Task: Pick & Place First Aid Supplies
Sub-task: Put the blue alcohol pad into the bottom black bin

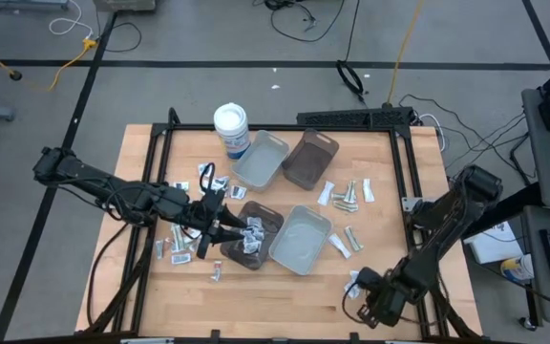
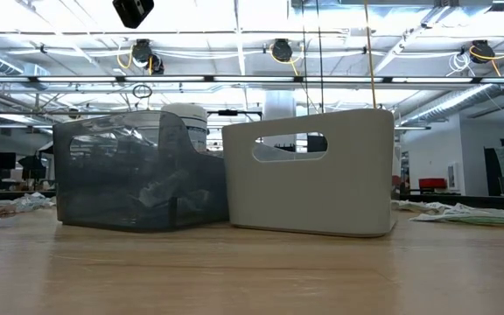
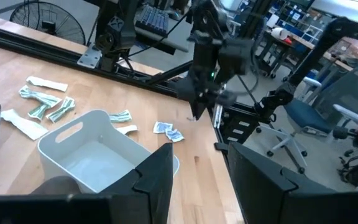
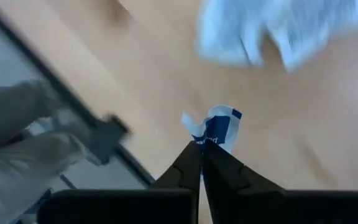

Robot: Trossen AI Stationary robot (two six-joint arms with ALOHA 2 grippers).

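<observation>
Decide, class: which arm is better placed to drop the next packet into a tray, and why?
Probably the right: its gripper is already shut on a blue-and-white packet near the table's front edge. The left gripper hovers over the dark tray, apparently empty.

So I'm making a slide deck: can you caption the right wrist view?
Right hand pinched shut on a small blue-and-white packet, above the wooden table.

Wooden table [image 1: 390, 172], trays [image 1: 300, 239], tub [image 1: 231, 127], packets [image 1: 344, 195]
</observation>
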